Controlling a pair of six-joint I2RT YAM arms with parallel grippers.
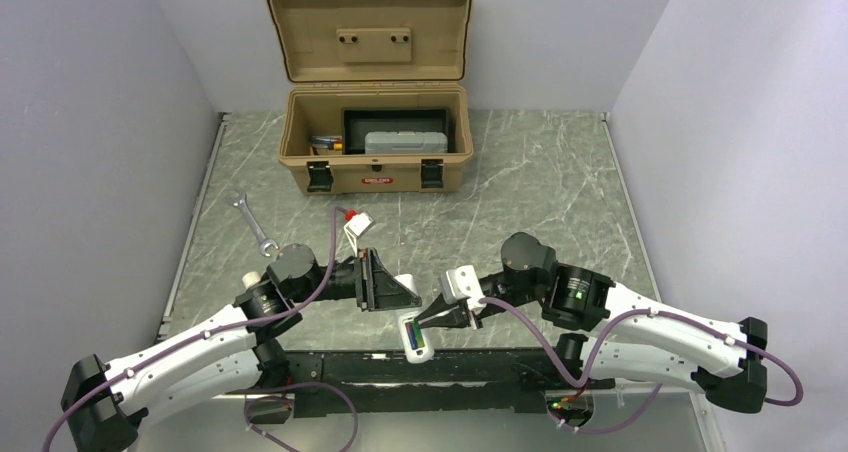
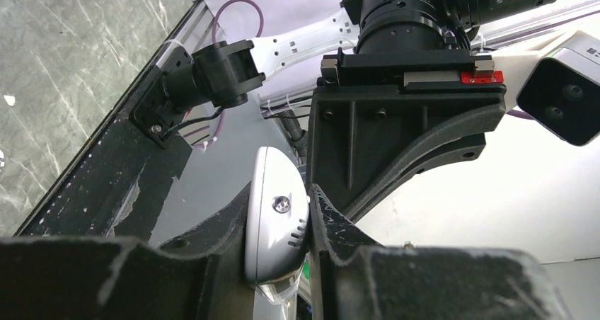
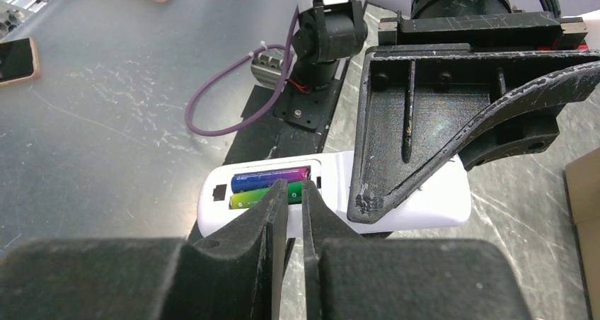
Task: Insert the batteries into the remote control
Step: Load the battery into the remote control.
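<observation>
The white remote control [image 3: 417, 196] lies back up with its battery bay open. The dark purple battery [image 3: 272, 175] and the green battery [image 3: 251, 197] lie side by side in the bay. My left gripper [image 2: 279, 194] is shut on the remote beside the battery bay, and its finger [image 3: 424, 122] crosses the remote in the right wrist view. My right gripper [image 3: 296, 187] has its jaws almost together, with nothing between them, and its tips are at the green battery's end. In the top view the remote [image 1: 414, 334] sits at the table's near edge between the left gripper [image 1: 408, 297] and the right gripper [image 1: 428, 322].
An open tan toolbox [image 1: 375, 167] stands at the back. A silver wrench [image 1: 252, 222] and a small white tab [image 1: 358, 222] lie left of centre. A black rail [image 1: 400, 367] runs along the near edge. A phone [image 3: 15, 58] lies on the lower surface.
</observation>
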